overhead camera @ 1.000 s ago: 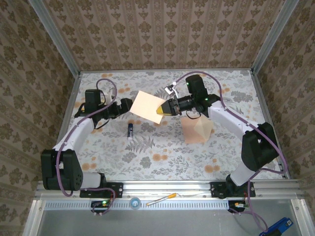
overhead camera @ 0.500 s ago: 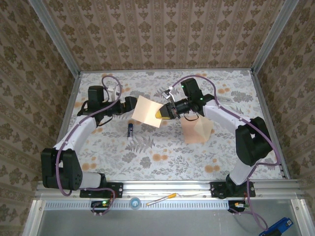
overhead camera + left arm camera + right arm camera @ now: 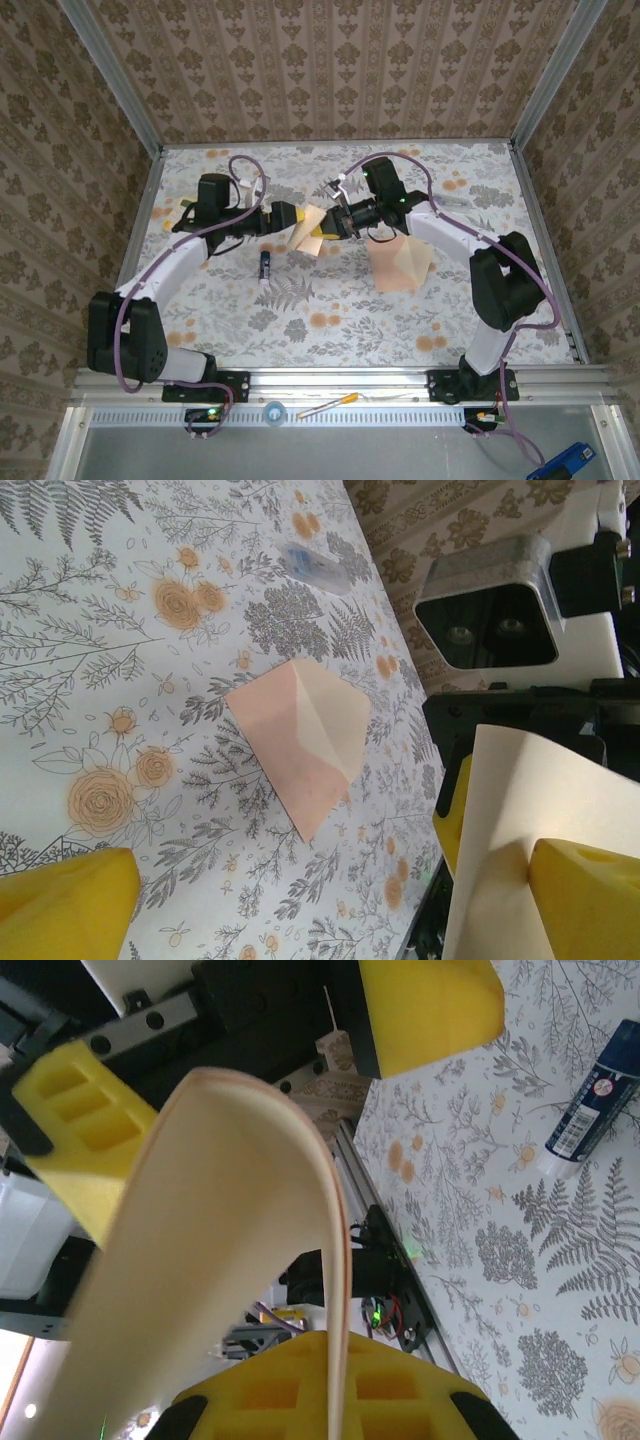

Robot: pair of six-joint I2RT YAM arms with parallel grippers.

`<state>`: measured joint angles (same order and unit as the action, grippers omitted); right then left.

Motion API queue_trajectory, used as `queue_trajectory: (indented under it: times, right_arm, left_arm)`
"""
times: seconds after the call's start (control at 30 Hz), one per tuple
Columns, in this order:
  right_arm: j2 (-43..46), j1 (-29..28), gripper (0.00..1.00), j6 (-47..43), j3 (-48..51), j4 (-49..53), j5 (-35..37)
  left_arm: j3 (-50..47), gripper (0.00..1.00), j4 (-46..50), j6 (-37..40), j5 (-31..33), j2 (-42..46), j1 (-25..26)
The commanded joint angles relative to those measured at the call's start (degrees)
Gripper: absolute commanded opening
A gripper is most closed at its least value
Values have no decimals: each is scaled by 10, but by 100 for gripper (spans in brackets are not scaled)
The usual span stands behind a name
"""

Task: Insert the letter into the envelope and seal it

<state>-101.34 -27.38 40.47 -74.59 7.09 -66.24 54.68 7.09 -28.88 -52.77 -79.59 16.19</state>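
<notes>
The letter [image 3: 310, 229] is a salmon sheet with a cream back, held in the air above the table and bowed into a curve [image 3: 220, 1260]. My right gripper [image 3: 330, 222] is shut on its edge [image 3: 340, 1360]. My left gripper [image 3: 287, 215] is open, and the letter's free end [image 3: 520, 850] lies between its yellow fingers [image 3: 590, 900], against the right one. The envelope [image 3: 400, 262] lies flat on the table to the right with its paler flap open [image 3: 300, 740].
A dark blue glue stick [image 3: 265, 265] lies on the floral tablecloth below the grippers [image 3: 590, 1105]. Patterned walls and metal posts close in the table. A pen lies on the front rail [image 3: 325, 405].
My left gripper has moved right until its open fingers straddle the letter. The right gripper has moved down a little, and the letter looks narrower and bowed from above.
</notes>
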Motion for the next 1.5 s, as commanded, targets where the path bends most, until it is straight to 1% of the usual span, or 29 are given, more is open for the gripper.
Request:
queue_trajectory:
  times: [0.0, 0.03, 0.07, 0.1, 0.13, 0.2, 0.43, 0.57, 0.63, 0.77, 0.9, 1.1, 1.13, 1.23, 1.37, 1.47]
  right_arm:
    - [-12, -7, 0, 26, -15, -43, 1]
    - [-13, -7, 0, 29, -15, -49, 1]
    - [-16, -7, 0, 34, -14, -54, 0]
    - [-16, -7, 0, 36, -14, -59, -1]
    - [-17, -8, 0, 38, -14, -63, -2]
    - [-19, -8, 0, 38, -14, -65, -3]
    - [-26, -7, 0, 35, -15, -67, -9]
    - [-32, -7, 0, 37, -17, -74, -14]
    - [-33, -7, 0, 38, -17, -76, -16]
    - [-33, -7, 0, 38, -16, -78, -19]
    - [-33, -7, 0, 38, -14, -79, -20]
    - [-34, -7, 1, 37, -13, -78, -19]
    - [-34, -6, 3, 37, -12, -78, -18]
    - [-32, -4, 19, 36, -8, -78, -16]
    - [-21, 6, 43, 29, 10, -75, -10]
    - [-10, 12, 52, 28, 30, -79, -8]
  left_arm:
    - [17, 97, -18, -3, -13, -8, 13]
    - [17, 89, -22, -6, -16, -10, 15]
    - [16, 78, -30, -10, -20, -12, 17]
    - [15, 72, -38, -17, -25, -13, 17]
    - [13, 70, -46, -22, -28, -14, 18]
    - [10, 69, -58, -29, -32, -14, 18]
    - [9, 59, -83, -45, -59, -14, 19]
    - [7, 45, -92, -53, -73, -11, 19]
    - [5, 36, -96, -55, -74, -9, 18]
    - [3, 23, -114, -67, -80, -10, 18]
    - [0, 12, -139, -85, -84, -12, 17]
    - [-6, 1, -173, -109, -88, -14, 15]
    - [-7, 0, -175, -111, -88, -14, 13]
    - [-11, 0, -187, -124, -88, -15, 4]
    - [-23, 0, -226, -156, -92, -14, -15]
    - [-33, 0, -246, -172, -82, -13, -25]
